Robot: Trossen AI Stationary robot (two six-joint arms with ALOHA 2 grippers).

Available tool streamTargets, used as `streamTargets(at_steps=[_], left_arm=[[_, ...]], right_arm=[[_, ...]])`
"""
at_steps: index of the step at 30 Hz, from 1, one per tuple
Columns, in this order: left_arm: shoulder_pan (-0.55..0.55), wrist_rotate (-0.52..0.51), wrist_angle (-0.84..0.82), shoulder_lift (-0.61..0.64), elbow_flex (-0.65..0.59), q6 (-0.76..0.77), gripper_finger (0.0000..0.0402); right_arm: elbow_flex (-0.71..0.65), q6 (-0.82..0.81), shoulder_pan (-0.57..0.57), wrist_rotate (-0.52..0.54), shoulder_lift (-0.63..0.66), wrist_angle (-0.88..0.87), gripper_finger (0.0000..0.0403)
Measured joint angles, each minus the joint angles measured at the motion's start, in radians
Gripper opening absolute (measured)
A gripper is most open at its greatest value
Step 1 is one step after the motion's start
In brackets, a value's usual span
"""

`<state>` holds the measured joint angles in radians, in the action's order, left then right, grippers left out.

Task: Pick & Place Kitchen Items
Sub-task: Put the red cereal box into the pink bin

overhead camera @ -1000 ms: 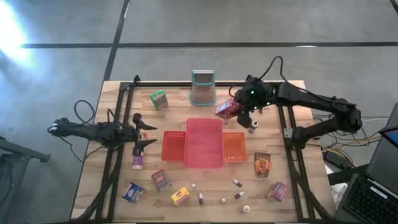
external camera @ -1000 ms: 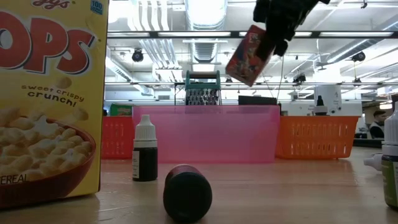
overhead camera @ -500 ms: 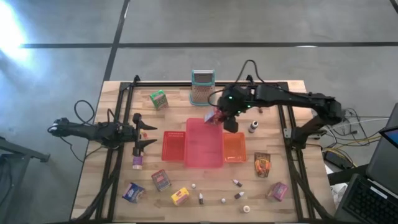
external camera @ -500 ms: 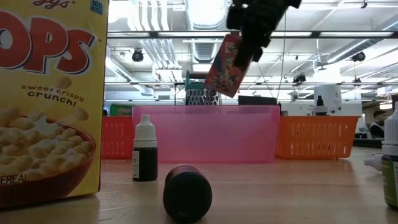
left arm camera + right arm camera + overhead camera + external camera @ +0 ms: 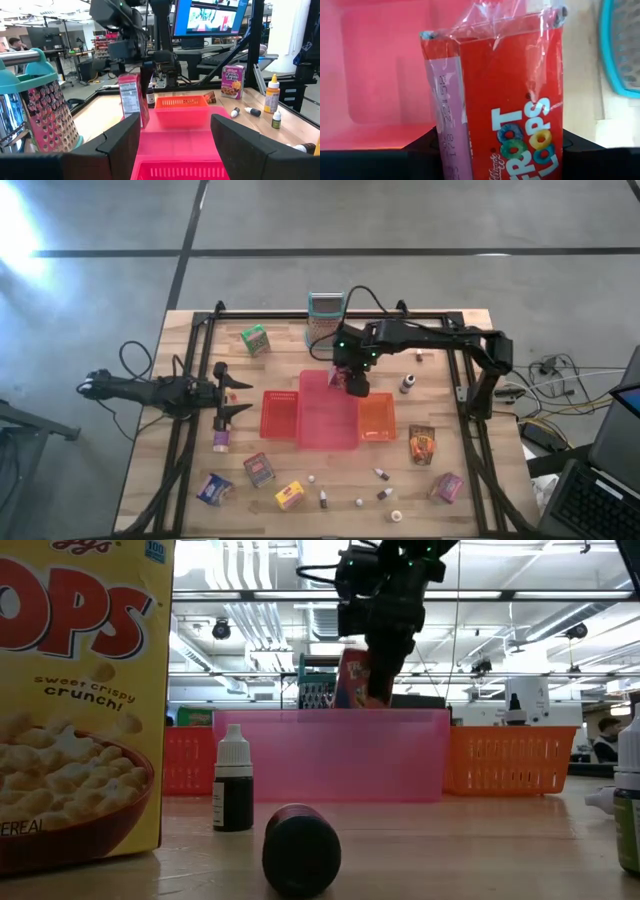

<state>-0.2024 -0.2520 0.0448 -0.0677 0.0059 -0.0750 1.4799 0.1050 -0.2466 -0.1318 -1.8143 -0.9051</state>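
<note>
My right gripper (image 5: pixel 347 376) is shut on a small red cereal box (image 5: pixel 505 100) over the far end of the pink tray (image 5: pixel 328 420). In the low view the box (image 5: pixel 355 680) hangs nearly upright, its lower end at the height of the tray's rim (image 5: pixel 330 715). Whether it touches the tray's floor, I cannot tell. My left gripper (image 5: pixel 236 396) waits open and level at the table's left side, with nothing between its fingers. Other small boxes (image 5: pixel 258 469) and tiny bottles (image 5: pixel 383 474) lie along the near edge. My right gripper pinches the red box's upper end (image 5: pixel 547 150) between its two fingers, one finger (image 5: pixel 422 142) on each side. The fingers come steeply from above, slanting down. The box hangs below them, nearly upright, over the pink tray's far end.
A red tray (image 5: pixel 280 413) and an orange tray (image 5: pixel 376 416) flank the pink one. A teal-rimmed grater (image 5: pixel 325 320) stands just beyond it, a green box (image 5: pixel 255 338) at the far left, a bottle (image 5: pixel 407 384) right of the gripper. A yellow cereal box (image 5: pixel 80 700) stands near the low camera.
My right gripper has carried the red box toward the table's left edge and down, from beside the orange tray to over the pink tray's far end, tipping more steeply downward. The box has gone from tilted to nearly upright and sunk to the tray's rim.
</note>
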Motion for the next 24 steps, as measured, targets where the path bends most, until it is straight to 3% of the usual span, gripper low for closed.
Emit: streamTargets(at_steps=[13,17,24], left_arm=[[0.0,0.0,0.0,0.0,0.0,0.0,0.0248],[0.0,0.0,0.0,0.0,0.0,0.0,0.0248],[0.0,0.0,0.0,0.0,0.0,0.0,0.0248]], right_arm=[[-0.01,-0.046,0.0,0.007,-0.051,0.021,0.0194],[-0.012,-0.057,0.0,0.063,-0.051,0.019,0.0187],[-0.015,-0.067,-0.002,0.071,-0.049,0.021,0.0168]])
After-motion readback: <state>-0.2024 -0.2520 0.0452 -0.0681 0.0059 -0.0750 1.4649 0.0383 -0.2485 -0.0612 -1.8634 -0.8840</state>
